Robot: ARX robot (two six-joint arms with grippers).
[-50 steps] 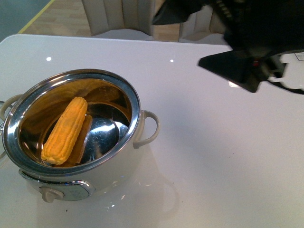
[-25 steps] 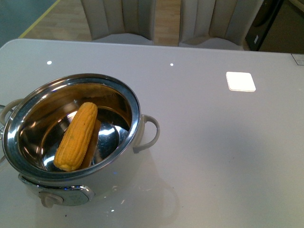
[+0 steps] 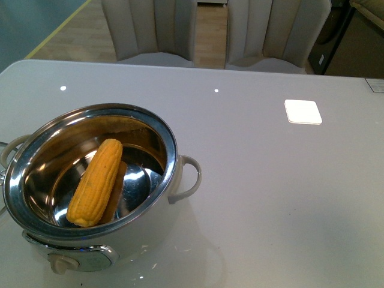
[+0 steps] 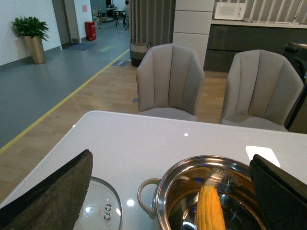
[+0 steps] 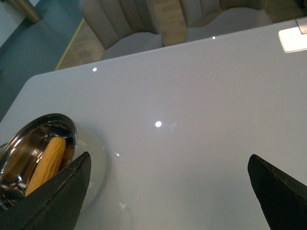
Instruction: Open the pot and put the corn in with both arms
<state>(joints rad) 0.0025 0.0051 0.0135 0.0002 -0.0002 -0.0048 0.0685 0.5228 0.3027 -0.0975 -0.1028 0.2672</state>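
Glossy white is covering the whole tabletop (image 3: 270,192), and small ceiling lights are being mirrored in it as bright dots. One pale square patch (image 3: 303,111) is being shown on the tabletop, well apart from the pot and toward the far right edge. Beyond the pot, two beige padded chairs (image 4: 170,79) are being kept side by side against the far edge of the tabletop. Behind them a wood floor with one yellow line, a grey-blue floor area, one potted plant (image 4: 31,33) and one red bin (image 4: 90,30) are being seen in the left wrist view, along with dark cabinets carrying one white microwave (image 4: 230,10).

One pot (image 3: 136,251) is standing near the front left corner of the tabletop, uncovered, with its steel bowl and rim exposed, two loop handles and a front knob. One corn (image 3: 96,181) is being held inside the pot, lying slanted on the bowl's floor, its reflection doubled beside it. One glass lid (image 4: 100,211) is being left flat on the tabletop just beside the pot's left handle, partly hidden by a claw finger.

Neither arm is being shown in the front view. The left claw (image 4: 172,201) is being held spread wide above the pot, nothing between its two fingers. The right claw (image 5: 168,191) is being held equally wide and empty, off to the pot's right over bare tabletop.
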